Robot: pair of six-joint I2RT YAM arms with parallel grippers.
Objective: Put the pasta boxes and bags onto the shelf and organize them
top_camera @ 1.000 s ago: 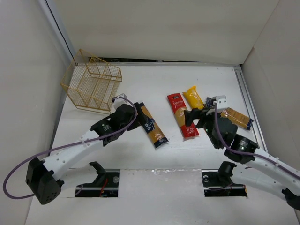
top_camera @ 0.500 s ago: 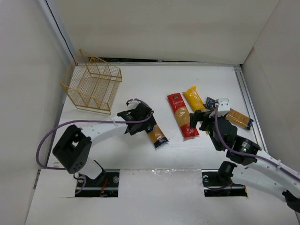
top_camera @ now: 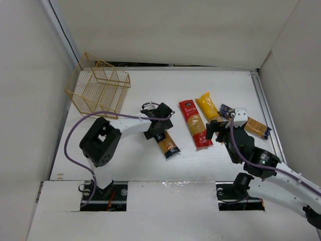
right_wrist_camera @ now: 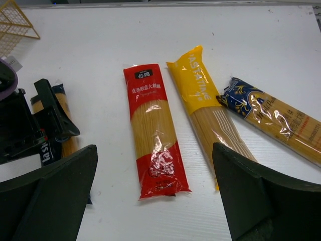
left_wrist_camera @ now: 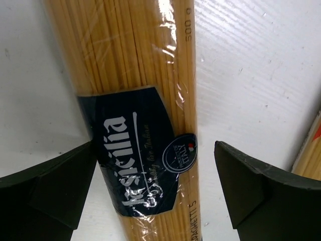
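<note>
Left jaws are spread wide with nothing gripped. In the top view the left gripper [top_camera: 159, 128] sits over the upper half of the tan pack [top_camera: 168, 144], which lies flat on the table [top_camera: 150, 85], well apart from the wire basket [top_camera: 90, 95] at far left. The right gripper [top_camera: 216, 130] is also spread and empty, just right of the red pack [top_camera: 193, 123], at the near end of the yellow pack [top_camera: 206, 106]. The second tan pack [top_camera: 256, 126] lies beyond to the right. A second ago the left gripper was beside the tan pack's far end. Now it is above the pack, elbow folded in. The right gripper has drifted right off the red pack. No pack has moved. In the left wrist view the tan pack's dark label lies between the fingers, hard against the left one, with a gap on the right. In the right wrist view the fingers are apart with no pack between them, and red, yellow and second tan packs lie ahead. The left gripper straddles the tan pack at left.
</note>
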